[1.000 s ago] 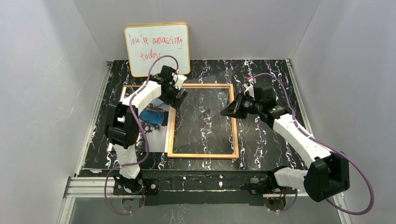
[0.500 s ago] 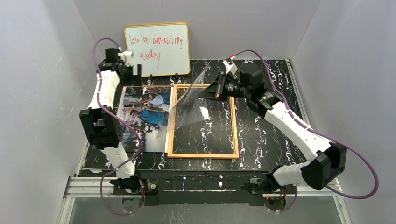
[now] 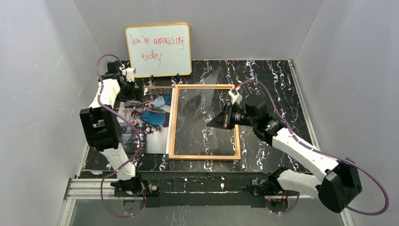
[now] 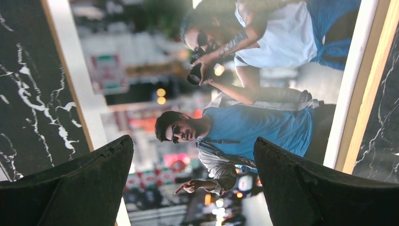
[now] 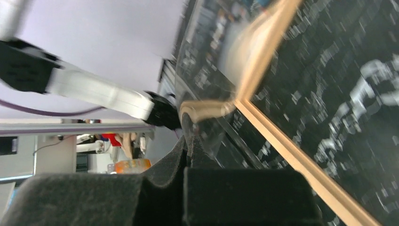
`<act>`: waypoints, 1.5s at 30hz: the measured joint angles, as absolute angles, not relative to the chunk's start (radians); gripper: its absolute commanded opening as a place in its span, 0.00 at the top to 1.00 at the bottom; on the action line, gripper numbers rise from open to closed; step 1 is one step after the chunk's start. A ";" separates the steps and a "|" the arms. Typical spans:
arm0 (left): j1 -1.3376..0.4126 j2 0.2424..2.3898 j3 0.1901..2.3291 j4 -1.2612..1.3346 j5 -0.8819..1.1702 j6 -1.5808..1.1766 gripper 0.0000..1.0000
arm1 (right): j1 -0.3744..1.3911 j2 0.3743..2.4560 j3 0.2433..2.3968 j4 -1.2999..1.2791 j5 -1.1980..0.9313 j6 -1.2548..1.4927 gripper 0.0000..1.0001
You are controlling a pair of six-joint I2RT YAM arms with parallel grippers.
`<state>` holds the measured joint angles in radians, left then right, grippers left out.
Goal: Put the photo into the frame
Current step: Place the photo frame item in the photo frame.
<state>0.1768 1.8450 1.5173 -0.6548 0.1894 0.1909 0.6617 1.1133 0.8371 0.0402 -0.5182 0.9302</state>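
The photo (image 3: 149, 117), a colour print of people in blue and white, lies flat to the left of the golden-wood frame (image 3: 172, 123). My left gripper (image 3: 131, 94) hovers open over the photo's far left part. In the left wrist view the photo (image 4: 235, 94) fills the picture between its spread fingers (image 4: 94, 179), and the frame's rail (image 4: 371, 80) runs along the right. My right gripper (image 3: 214, 121) is over the middle of the frame, shut on the edge of the clear pane (image 3: 195, 106), which is tilted up off the frame. The right wrist view shows the gripper (image 5: 192, 136) pinching the pane (image 5: 211, 122) above the rail (image 5: 291, 160).
A yellow-rimmed whiteboard (image 3: 159, 49) with red handwriting leans on the back wall, just behind my left gripper. Grey walls close in the black marbled table (image 3: 268, 80) on three sides. Both arm bases sit on the rail at the near edge.
My left arm swung from the frame's far left corner out to the left and now hangs over the photo. My right gripper raised the pane, then brought it lower and nearer.
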 measured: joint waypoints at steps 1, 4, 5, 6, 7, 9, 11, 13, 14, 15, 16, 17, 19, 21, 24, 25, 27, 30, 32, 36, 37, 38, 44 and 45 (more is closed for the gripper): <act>0.171 1.845 1.510 -0.656 0.195 0.203 0.02 | 0.662 1.095 0.776 0.043 -0.515 0.929 0.99; 0.139 1.845 1.477 -0.664 0.200 0.255 0.02 | 0.661 1.044 0.627 0.035 -0.503 0.936 0.99; 0.120 1.845 1.462 -0.667 0.199 0.274 0.02 | 0.662 1.025 0.586 0.024 -0.503 0.937 0.99; 0.097 1.845 1.447 -0.670 0.199 0.291 0.02 | 0.662 1.008 0.553 0.012 -0.502 0.937 0.99; 0.069 1.845 1.431 -0.674 0.199 0.307 0.02 | 0.664 0.997 0.532 0.004 -0.500 0.937 0.99; 0.008 1.845 1.404 -0.685 0.197 0.333 0.02 | 0.663 0.975 0.490 0.001 -0.490 0.937 0.99; -0.047 1.845 1.388 -0.694 0.198 0.350 0.02 | 0.663 0.973 0.469 -0.002 -0.474 0.936 0.99; -0.096 1.845 1.384 -0.704 0.199 0.366 0.02 | 0.663 0.974 0.458 -0.007 -0.445 0.936 0.99; -0.109 1.845 1.384 -0.707 0.200 0.370 0.02 | 0.663 0.975 0.453 -0.007 -0.431 0.936 0.99; -0.115 1.845 1.384 -0.709 0.199 0.376 0.02 | 0.664 0.975 0.447 -0.004 -0.416 0.936 0.88; -0.115 1.845 1.384 -0.711 0.199 0.379 0.02 | 0.663 0.975 0.440 0.000 -0.401 0.938 0.79; -0.112 1.845 1.384 -0.714 0.194 0.385 0.02 | 0.663 0.977 0.430 0.009 -0.388 0.942 0.74; -0.105 1.845 1.384 -0.717 0.189 0.394 0.02 | 0.663 0.992 0.410 0.035 -0.368 0.953 0.57; -0.100 1.845 1.381 -0.715 0.182 0.405 0.02 | 0.663 1.034 0.401 0.056 -0.363 0.963 0.36; -0.102 1.845 1.351 -0.707 0.165 0.421 0.02 | 0.663 1.100 0.401 0.057 -0.353 0.962 0.14; -0.105 1.845 1.333 -0.704 0.161 0.426 0.02 | 0.663 1.111 0.401 0.054 -0.349 0.955 0.07; -0.112 1.845 1.300 -0.702 0.152 0.432 0.02 | 0.663 1.124 0.403 0.036 -0.333 0.933 0.01; -0.121 1.845 1.269 -0.704 0.137 0.438 0.02 | 0.660 1.151 0.456 -0.056 -0.307 0.868 0.01; -0.125 1.845 1.269 -0.699 0.134 0.438 0.02 | 0.647 1.180 0.512 -0.098 -0.310 0.825 0.01; -0.127 1.845 1.269 -0.681 0.123 0.438 0.02 | 0.586 1.282 0.648 -0.138 -0.342 0.737 0.01; -0.127 1.845 1.269 -0.679 0.120 0.438 0.02 | 0.574 1.315 0.678 -0.141 -0.350 0.717 0.01; -0.127 1.845 1.269 -0.677 0.118 0.437 0.03 | 0.562 1.348 0.701 -0.146 -0.357 0.697 0.01; -0.133 1.845 1.269 -0.661 0.104 0.437 0.03 | 0.497 1.544 0.807 -0.209 -0.420 0.589 0.01; -0.136 1.845 1.269 -0.658 0.102 0.437 0.03 | 0.485 1.566 0.817 -0.212 -0.432 0.576 0.01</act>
